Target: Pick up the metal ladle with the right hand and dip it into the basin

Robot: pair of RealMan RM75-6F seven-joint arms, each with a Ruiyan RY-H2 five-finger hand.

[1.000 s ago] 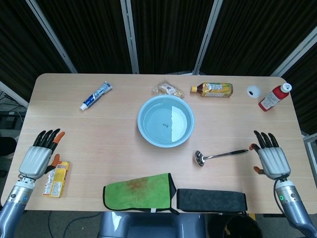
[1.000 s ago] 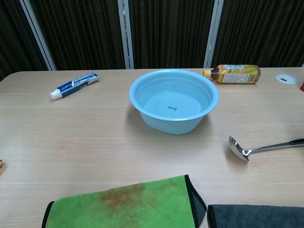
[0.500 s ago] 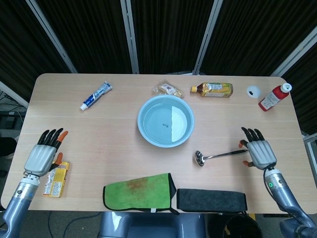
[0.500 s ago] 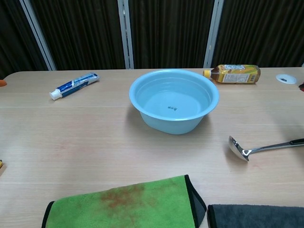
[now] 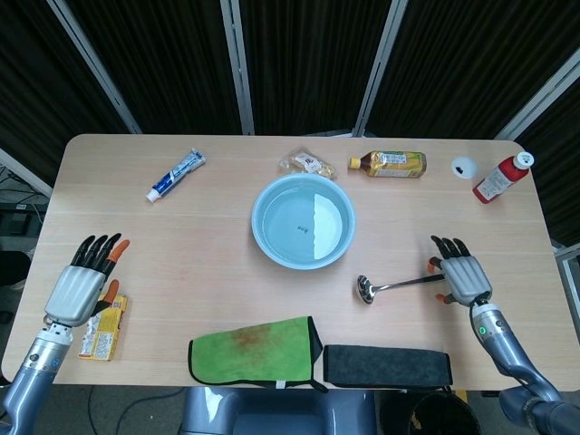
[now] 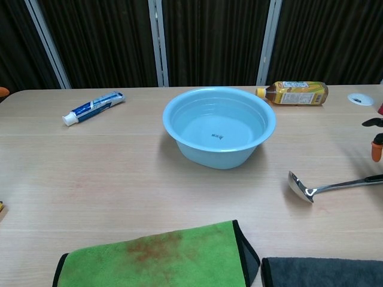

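The metal ladle (image 5: 399, 285) (image 6: 323, 188) lies flat on the table to the right of the light blue basin (image 5: 303, 222) (image 6: 219, 125), bowl end toward the basin. The basin holds water. My right hand (image 5: 460, 277) hovers over the ladle's handle end with its fingers spread, holding nothing; in the chest view only its fingertips (image 6: 376, 143) show at the right edge. My left hand (image 5: 83, 285) is open near the table's left front, far from the ladle.
A green cloth (image 5: 254, 352) and a dark cloth (image 5: 388, 365) lie along the front edge. A toothpaste tube (image 5: 176, 175), a snack packet (image 5: 306, 164), a tea bottle (image 5: 390, 163), a red bottle (image 5: 501, 178) and a white lid (image 5: 464, 167) line the back. A yellow packet (image 5: 101, 328) sits by my left hand.
My right hand has moved left and away from the front edge, now over the ladle's handle end. The left hand has drifted slightly. The ladle has not moved.
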